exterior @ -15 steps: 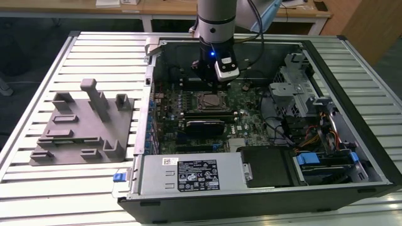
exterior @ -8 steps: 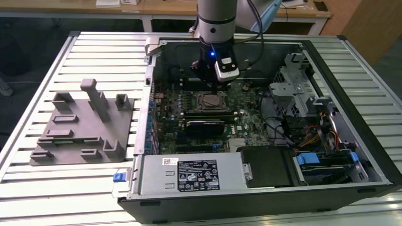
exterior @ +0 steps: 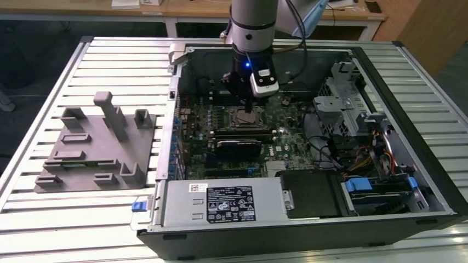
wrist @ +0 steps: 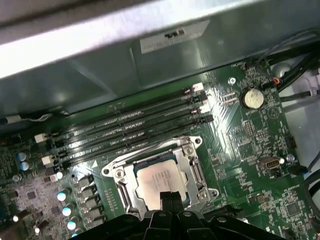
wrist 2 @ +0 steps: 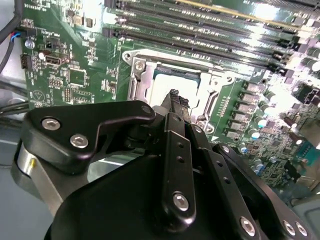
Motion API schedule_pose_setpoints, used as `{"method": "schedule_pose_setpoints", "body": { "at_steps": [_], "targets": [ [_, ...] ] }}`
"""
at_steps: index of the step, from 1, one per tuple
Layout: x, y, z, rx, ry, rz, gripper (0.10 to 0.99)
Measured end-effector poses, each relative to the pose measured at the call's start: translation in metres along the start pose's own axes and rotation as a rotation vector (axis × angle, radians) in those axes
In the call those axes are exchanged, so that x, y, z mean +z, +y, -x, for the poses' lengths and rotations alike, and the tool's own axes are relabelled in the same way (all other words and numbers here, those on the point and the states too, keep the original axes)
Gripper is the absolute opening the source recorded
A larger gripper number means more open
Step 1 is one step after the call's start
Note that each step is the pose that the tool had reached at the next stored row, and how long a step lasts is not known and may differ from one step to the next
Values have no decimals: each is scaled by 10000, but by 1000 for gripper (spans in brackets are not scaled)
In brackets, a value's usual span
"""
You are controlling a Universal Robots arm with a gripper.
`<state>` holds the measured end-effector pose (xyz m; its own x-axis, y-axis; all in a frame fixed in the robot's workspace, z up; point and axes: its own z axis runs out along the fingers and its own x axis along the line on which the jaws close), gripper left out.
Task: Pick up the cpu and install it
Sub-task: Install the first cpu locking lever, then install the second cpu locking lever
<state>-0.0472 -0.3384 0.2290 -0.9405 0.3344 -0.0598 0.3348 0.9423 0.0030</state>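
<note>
The small square silvery-topped cpu point(wrist: 159, 181) sits in the metal-framed socket point(wrist: 192, 172) on the green motherboard point(wrist: 240, 145) — black gripper point(wrist: 167, 198) fingertips pressed together, narrow, directly over it. Open black PC case point(exterior: 307, 233) lies on slatted aluminium table point(exterior: 66, 219), w/ grey plastic fixture point(exterior: 91, 148) beside — wooden desks behind.

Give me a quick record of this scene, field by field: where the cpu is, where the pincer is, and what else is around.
cpu: pale silvery chip lying inside the socket frame on the motherboard
pincer: directly over the cpu, fingertips close together at its near edge; contact cannot be told
arm: reaches down into the open computer case
memory slots: four long dark slots beside the socket
grey fixture: outside the case, at the exterior view's left, on the slatted table
</note>
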Motion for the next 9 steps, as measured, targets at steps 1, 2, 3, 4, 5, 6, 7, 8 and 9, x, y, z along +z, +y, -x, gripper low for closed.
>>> {"method": "schedule_pose_setpoints", "body": {
  "at_steps": [1,2,3,4,5,6,7,8,9],
  "targets": [
    [0,-6,2,-1,7,-22,106],
    [1,-9,3,-2,9,-34,106],
    [0,-9,3,-2,8,-39,106],
    [0,-9,3,-1,7,-40,106],
    [0,-10,3,-2,7,-42,106],
    [0,-10,3,-3,7,-43,106],
    [0,-10,3,-3,6,-43,106],
    [0,-10,3,-3,6,-43,106],
    [0,-10,3,-3,7,-44,106]
  ]
}}
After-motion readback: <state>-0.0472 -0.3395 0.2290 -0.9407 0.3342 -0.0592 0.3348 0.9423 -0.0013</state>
